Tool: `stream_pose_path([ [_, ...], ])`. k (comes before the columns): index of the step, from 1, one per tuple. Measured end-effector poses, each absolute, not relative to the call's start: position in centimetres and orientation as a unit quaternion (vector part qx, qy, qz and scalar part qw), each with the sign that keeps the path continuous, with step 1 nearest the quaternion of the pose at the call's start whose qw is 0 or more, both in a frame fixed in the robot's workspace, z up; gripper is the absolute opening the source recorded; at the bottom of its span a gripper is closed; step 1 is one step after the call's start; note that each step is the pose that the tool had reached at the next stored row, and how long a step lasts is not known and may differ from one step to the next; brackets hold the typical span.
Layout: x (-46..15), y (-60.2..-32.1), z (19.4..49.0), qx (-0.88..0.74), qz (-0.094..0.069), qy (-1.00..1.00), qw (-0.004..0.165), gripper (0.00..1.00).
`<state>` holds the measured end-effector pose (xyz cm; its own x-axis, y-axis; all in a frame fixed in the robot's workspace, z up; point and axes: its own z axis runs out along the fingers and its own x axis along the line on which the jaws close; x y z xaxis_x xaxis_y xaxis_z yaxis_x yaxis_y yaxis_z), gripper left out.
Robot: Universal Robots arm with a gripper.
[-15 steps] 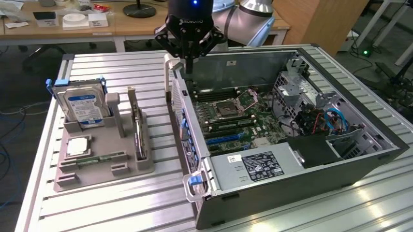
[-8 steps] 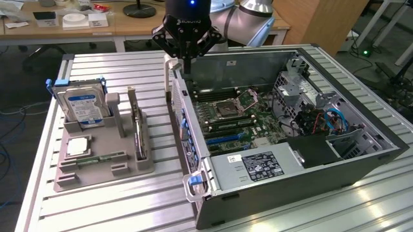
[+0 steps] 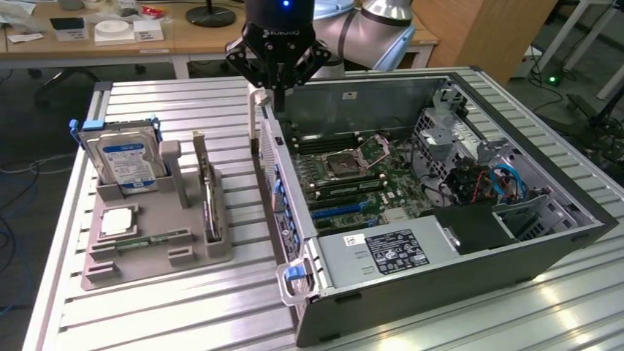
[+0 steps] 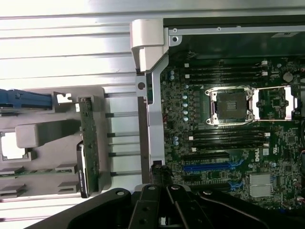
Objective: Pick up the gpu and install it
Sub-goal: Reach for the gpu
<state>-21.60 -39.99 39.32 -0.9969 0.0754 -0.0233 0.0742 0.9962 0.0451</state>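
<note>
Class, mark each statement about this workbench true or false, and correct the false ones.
1. The thin dark expansion card with a silvery bracket stands on edge in the grey holder tray. True.
2. The black gripper grips that card. False: it is shut on nothing, above the rim of the open grey computer case.
3. The silver hard drive with a blue-white label lies inside the case. False: it stands upright in the tray.
4. The green motherboard lies exposed in the case. True.

Case wall (image 3: 265, 157) between gpu (image 3: 207, 205) and motherboard (image 3: 351, 179); hard drive (image 3: 122, 157) near gpu; open above.
</note>
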Motion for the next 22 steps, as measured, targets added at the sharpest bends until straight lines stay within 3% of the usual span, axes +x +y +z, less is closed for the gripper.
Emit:
stream_pose_path([
  [22,-23.1,-40.0,39.3,0.037,0.022,0.999,0.012,0.11],
])
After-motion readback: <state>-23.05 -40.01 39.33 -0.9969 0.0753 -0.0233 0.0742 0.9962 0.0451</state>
